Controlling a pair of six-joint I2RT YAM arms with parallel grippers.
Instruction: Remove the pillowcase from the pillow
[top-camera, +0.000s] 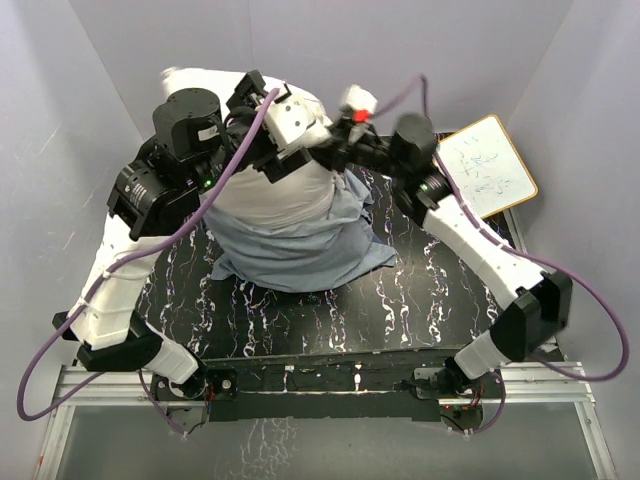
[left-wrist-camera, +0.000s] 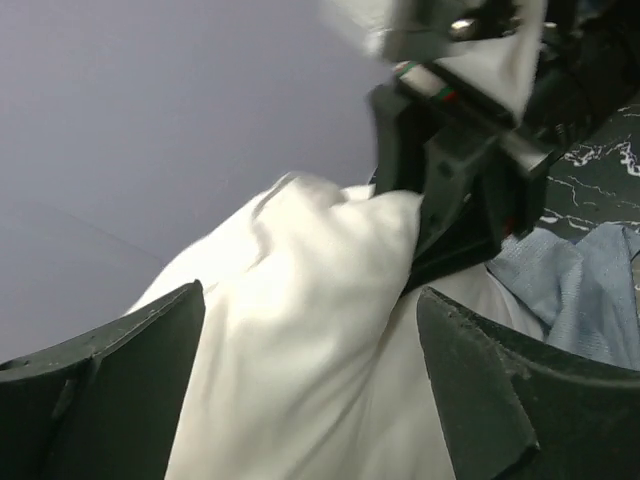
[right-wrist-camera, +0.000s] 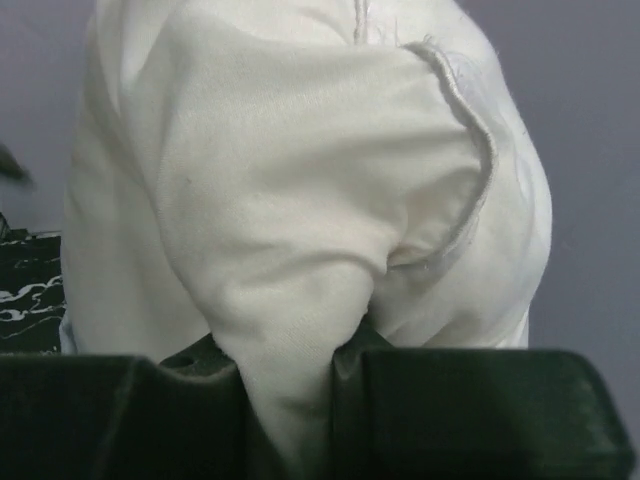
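We record the right pincer (right-wrist-camera: 288, 400) pinching the white pillow (right-wrist-camera: 300, 180). The left pincer (left-wrist-camera: 310, 335) is spread over it. The pillowcase (top-camera: 300, 250) lies bunched on the desk (top-camera: 400, 310).

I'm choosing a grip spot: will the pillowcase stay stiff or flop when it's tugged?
Probably floppy: the pillowcase lies bunched in soft folds on the table. Likely light, being thin cloth. It may drag where it wraps the pillow.
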